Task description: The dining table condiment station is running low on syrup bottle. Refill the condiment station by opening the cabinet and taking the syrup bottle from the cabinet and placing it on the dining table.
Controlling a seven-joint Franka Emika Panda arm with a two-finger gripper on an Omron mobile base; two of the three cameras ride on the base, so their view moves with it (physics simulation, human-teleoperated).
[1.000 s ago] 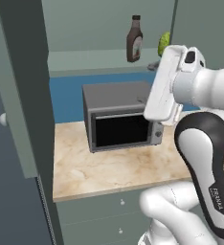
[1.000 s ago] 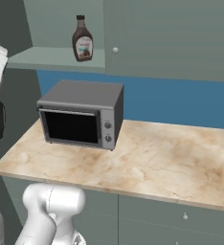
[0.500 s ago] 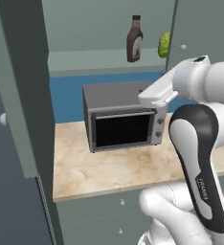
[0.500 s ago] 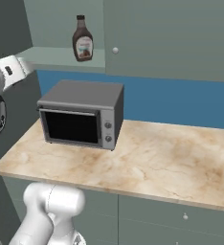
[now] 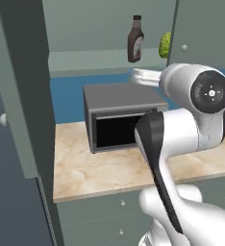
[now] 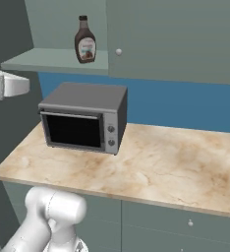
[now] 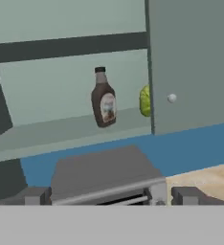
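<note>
The tabletop (image 6: 151, 167) in front has lots of bare room to the right of the grey microwave (image 6: 85, 118), all the way to its front edge. The microwave sits toward the left end, back by the blue wall.

The arm bends up and over, and its hand reaches out flat in front of the microwave, higher than its top. The tool (image 7: 109, 196) has nothing in it, and its two tips (image 7: 35, 195) stand wide apart. They are cut off at the bottom of the hand view.

Above, the cabinet (image 6: 176, 39) is open on the left side. Its left door (image 5: 20, 86) swings out close to the left camera. The right door is closed. The syrup bottle (image 6: 85, 40) stands upright on the cabinet shelf (image 6: 53, 60), near the shelf's front edge, with clear air in front of it. Something round and green (image 7: 145, 101) sits just right of the bottle, half hidden behind the closed door.
</note>
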